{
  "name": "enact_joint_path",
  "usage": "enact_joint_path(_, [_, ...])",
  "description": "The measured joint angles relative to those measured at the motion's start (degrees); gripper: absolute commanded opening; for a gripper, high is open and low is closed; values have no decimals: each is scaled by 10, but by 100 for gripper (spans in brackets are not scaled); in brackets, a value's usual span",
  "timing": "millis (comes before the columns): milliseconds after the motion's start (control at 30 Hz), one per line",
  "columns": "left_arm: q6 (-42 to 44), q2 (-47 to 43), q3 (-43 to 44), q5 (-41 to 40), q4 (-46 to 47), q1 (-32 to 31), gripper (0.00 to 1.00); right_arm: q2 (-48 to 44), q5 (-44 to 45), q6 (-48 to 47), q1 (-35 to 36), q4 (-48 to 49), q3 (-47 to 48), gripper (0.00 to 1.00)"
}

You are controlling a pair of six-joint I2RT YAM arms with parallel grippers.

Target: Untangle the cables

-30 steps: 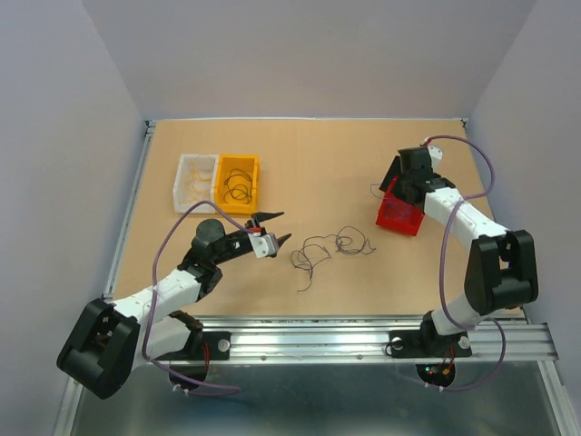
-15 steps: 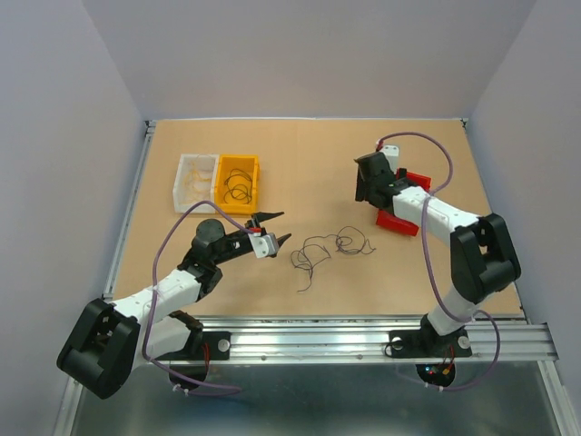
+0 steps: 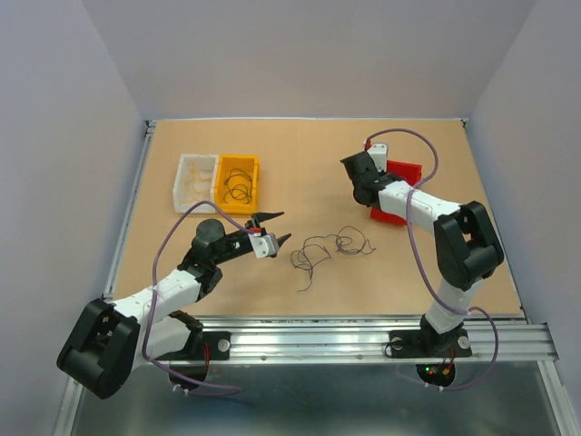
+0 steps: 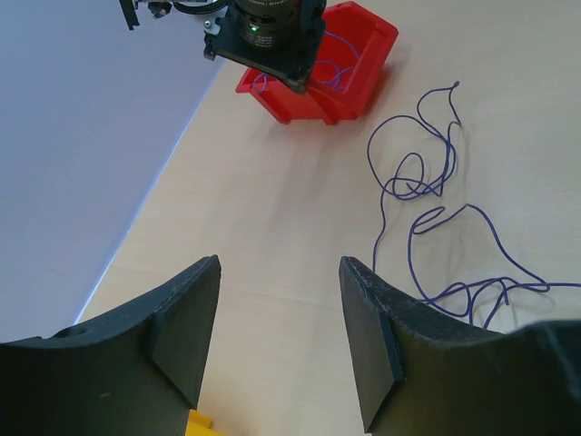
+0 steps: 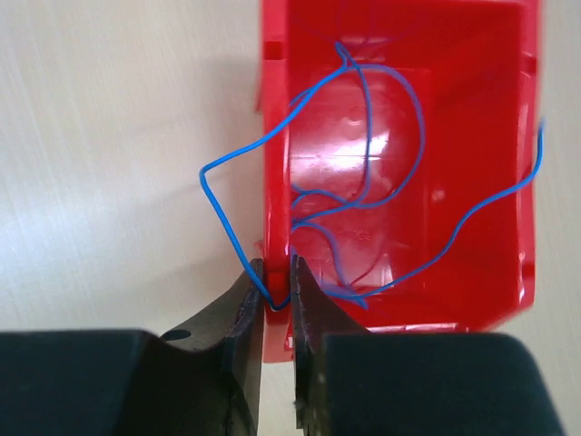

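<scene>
A loose tangle of thin dark cables (image 3: pixel 329 248) lies mid-table; in the left wrist view these cables (image 4: pixel 427 182) look blue-purple. My left gripper (image 3: pixel 272 229) hovers just left of them, open and empty (image 4: pixel 280 300). My right gripper (image 3: pixel 372 198) is at the red bin (image 3: pixel 404 173) on the right. In the right wrist view it (image 5: pixel 277 282) is shut on the left wall of the red bin (image 5: pixel 490 182), with a blue cable (image 5: pixel 236 163) pinched against that wall. More blue cable loops lie inside the bin.
A yellow bin (image 3: pixel 238 180) holding dark wire loops and a clear bin (image 3: pixel 195 180) stand side by side at the back left. The table's metal rail (image 3: pixel 363 336) runs along the near edge. Grey walls enclose the table.
The right arm swung left and its gripper went from open to shut on the red bin's wall. The bin shifted left and turned. The left arm stayed still.
</scene>
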Motion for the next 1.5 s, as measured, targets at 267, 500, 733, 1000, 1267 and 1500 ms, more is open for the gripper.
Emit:
enact_joint_path(267, [0, 0, 0, 0, 0, 0, 66, -33, -2, 13, 0, -8, 0, 31])
enact_joint_path(500, [2, 0, 0, 0, -1, 0, 66, -66, -5, 14, 0, -8, 0, 31])
enact_joint_path(733, [4, 0, 0, 0, -5, 0, 66, -65, -14, 17, 0, -8, 0, 1])
enact_joint_path(1000, [6, 0, 0, 2, -10, 0, 66, -65, -15, 30, -4, -8, -2, 1])
enact_joint_path(1267, [7, 0, 0, 3, -12, 0, 66, -108, -33, 76, -74, -4, -75, 1])
enact_joint_path(1500, [8, 0, 0, 4, -12, 0, 66, -63, -72, 97, -128, 13, -93, 1])
